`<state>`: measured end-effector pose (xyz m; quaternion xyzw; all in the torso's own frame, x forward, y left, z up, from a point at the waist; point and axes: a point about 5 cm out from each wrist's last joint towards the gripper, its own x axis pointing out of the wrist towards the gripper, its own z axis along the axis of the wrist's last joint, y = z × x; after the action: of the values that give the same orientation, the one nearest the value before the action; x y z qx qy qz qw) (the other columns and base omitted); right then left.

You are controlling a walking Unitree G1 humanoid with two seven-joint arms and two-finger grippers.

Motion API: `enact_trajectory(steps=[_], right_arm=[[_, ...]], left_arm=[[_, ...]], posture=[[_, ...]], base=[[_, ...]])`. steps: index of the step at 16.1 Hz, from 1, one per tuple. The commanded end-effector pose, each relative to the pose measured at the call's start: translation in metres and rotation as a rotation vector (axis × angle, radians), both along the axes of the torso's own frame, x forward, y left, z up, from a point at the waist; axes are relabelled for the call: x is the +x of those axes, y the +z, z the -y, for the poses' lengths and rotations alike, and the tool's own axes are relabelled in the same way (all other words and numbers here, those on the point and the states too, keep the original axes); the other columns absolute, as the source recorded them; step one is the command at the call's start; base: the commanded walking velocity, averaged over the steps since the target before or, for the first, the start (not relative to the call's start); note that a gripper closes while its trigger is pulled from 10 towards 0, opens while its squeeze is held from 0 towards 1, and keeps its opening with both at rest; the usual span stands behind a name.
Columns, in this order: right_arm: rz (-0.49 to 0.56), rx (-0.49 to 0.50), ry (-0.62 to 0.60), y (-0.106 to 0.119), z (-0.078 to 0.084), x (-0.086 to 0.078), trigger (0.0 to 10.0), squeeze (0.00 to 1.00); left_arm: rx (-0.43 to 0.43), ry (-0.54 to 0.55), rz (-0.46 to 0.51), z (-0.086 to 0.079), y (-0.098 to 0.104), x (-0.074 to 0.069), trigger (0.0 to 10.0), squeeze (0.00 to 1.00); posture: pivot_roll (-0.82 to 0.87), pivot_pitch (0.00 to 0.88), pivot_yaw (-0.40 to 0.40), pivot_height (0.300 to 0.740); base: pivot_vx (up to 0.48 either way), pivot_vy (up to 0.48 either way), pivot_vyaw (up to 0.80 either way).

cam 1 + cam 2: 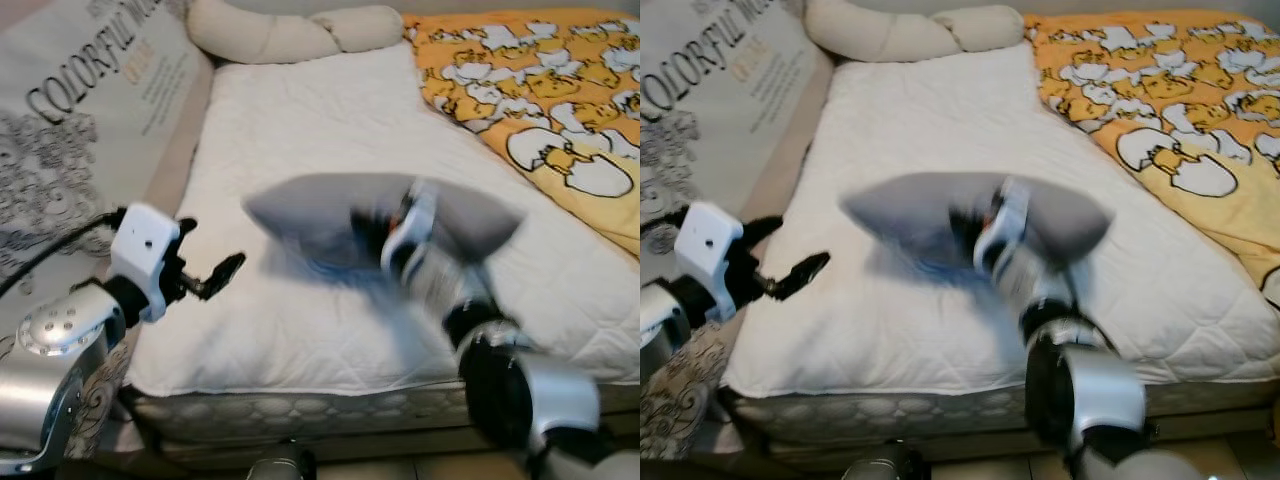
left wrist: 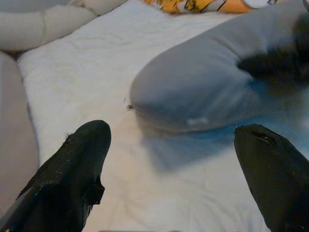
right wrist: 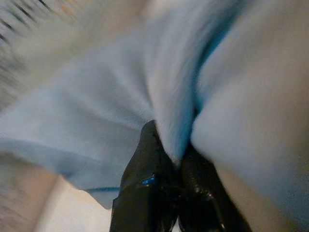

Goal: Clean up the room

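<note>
Right gripper [image 3: 176,159]: clenched on the grey pillow [image 1: 320,215], lifted above the white mattress [image 1: 300,330].
Left gripper [image 2: 169,169]: fingers spread, empty, near the mattress's left edge.

1. I see the grey stuffed pillow [image 1: 330,215] in the middle of the white quilted mattress [image 1: 330,120], lifted off it.
2. My right gripper [image 3: 176,159] has its fingers pinched on the pillow's fabric.
3. My left gripper [image 2: 178,174], fingers spread, is over the mattress's left edge, left of the pillow.
4. The long cream bolster cushion [image 1: 290,32] lies along the mattress's far end.
5. The orange duck-print blanket [image 1: 540,90] covers the far right side.
6. The printed lettered panel [image 1: 80,110] stands left of the bed.
</note>
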<state>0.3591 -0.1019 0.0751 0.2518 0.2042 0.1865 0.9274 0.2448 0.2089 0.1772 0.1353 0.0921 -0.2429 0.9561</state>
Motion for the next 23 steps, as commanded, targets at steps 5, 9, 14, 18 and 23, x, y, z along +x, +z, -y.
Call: enact_trajectory(steps=[5,9,14,18,23], right_arm=[[-0.075,-0.016,-0.142,-0.026,0.015,-0.015,10.0,1.00],[-0.022,0.053,-0.137,-0.032,0.013,-0.024,10.0,1.00],[0.110,0.093,-0.156,-0.039,0.018,-0.058,10.0,1.00],[0.184,0.083,-0.162,-0.026,0.027,-0.075,10.0,1.00],[0.305,-0.129,-0.319,0.018,0.065,-0.102,10.0,0.00]], left_arm=[[0.031,0.007,-0.016,-0.004,-0.006,-0.004,10.0,0.00],[0.026,-0.009,-0.027,0.000,-0.011,-0.003,10.0,0.00],[0.003,-0.025,-0.023,0.009,-0.017,0.002,10.0,0.00],[-0.037,0.000,-0.029,0.013,-0.021,0.002,10.0,0.00],[-0.169,0.119,-0.024,0.037,-0.031,0.000,10.0,0.00]], posture=[[0.20,0.000,0.096,0.740],[0.17,0.000,0.098,0.740],[0.13,0.000,0.100,0.740],[0.11,0.000,0.086,0.740],[0.02,0.000,0.067,0.740]], base=[[0.000,0.000,0.00],[0.000,0.000,0.00],[0.000,0.000,0.00],[0.000,0.000,0.00],[0.000,0.000,0.00]])
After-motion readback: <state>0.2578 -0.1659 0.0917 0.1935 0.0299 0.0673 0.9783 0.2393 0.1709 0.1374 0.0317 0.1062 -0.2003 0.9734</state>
